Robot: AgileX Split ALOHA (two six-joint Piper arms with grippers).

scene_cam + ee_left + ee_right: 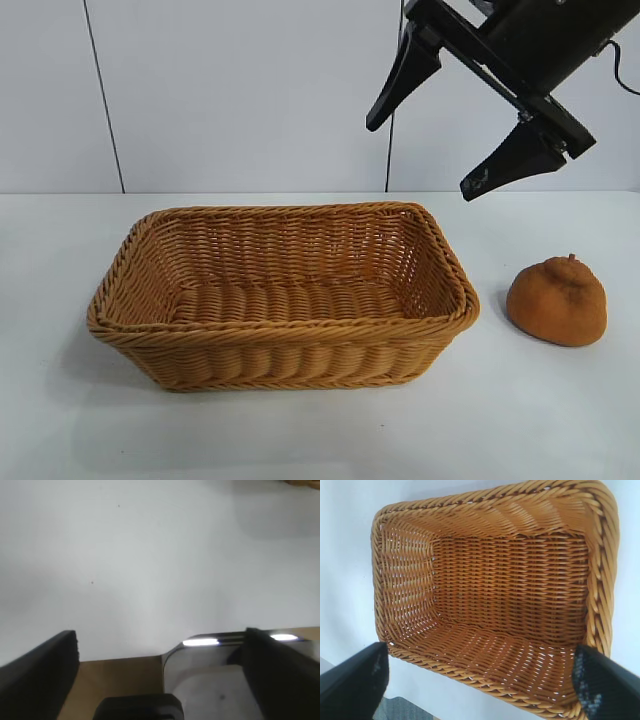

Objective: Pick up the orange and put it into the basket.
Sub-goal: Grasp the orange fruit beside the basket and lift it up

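Observation:
The orange (557, 301), dull orange-brown and lumpy with a small stem nub, sits on the white table to the right of the basket (283, 340). The golden-tan wicker basket stands in the middle of the table and is empty; its inside fills the right wrist view (600, 555). My right gripper (425, 158) is open and empty, held high above the basket's right end, up and left of the orange. My left gripper (160, 675) is open and empty over the table's edge, out of the exterior view. The orange is hidden in both wrist views.
The white table (320, 430) extends around the basket. A pale wall with a dark vertical seam (103, 95) stands behind. In the left wrist view a brown floor (120, 680) and a grey metal part (210, 675) show below the table edge.

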